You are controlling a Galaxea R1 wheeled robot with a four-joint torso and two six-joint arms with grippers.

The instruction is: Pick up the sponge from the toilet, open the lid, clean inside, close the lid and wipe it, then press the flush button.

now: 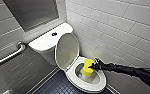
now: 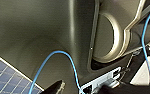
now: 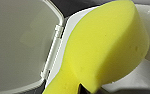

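Observation:
The white toilet has its oval lid raised against the tank. My right gripper reaches in from the right and is shut on the yellow sponge, which is held upright over the bowl, above the seat rim. In the right wrist view the sponge is close up in front of the raised lid. The small dark flush button sits on top of the tank. My left gripper is open with nothing in it.
A metal grab bar runs along the grey wall to the left. White tiled wall stands close behind and right of the bowl. Dark tiled floor lies in front. A blue cable crosses the robot's own grey body.

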